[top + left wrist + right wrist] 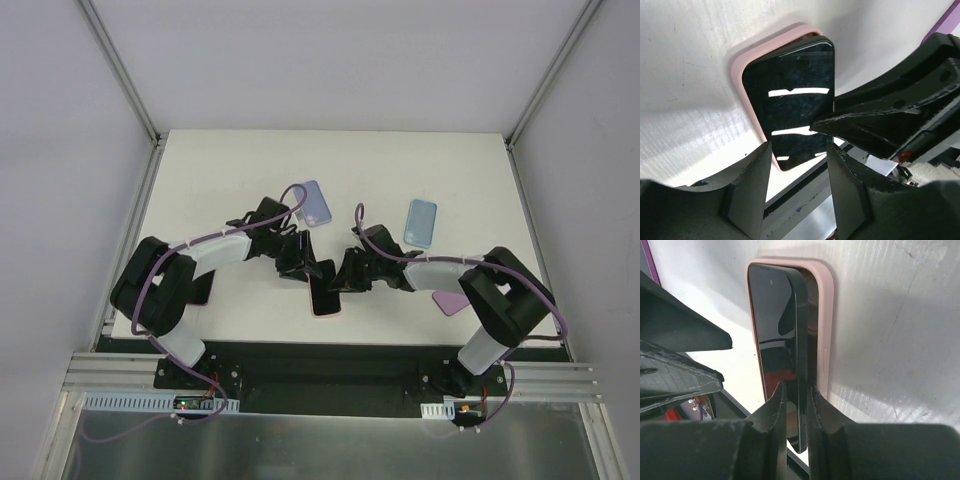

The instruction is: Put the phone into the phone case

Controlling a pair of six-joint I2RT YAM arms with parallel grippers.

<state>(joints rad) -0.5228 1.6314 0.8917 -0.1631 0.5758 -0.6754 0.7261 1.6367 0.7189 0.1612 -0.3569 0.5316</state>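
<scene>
1. Phone (772,315), black, is lying partly inside the pink phone case (826,315) near the table's (230,170) front edge, with one long edge tilting up out of it.
2. Right gripper (795,395) is pinching that raised edge between nearly closed fingers.
3. Left gripper (800,152) is hovering with jaws apart, beside the phone's left long edge without gripping.
4. Seating appears to be underway; next, the raised edge probably needs pressing down flat.

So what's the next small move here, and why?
Probably press the raised long edge of the phone down into the pink case. In the right wrist view it sits tilted, one side seated, the other above the rim, and the right gripper pinches that edge in its jaws.
</scene>
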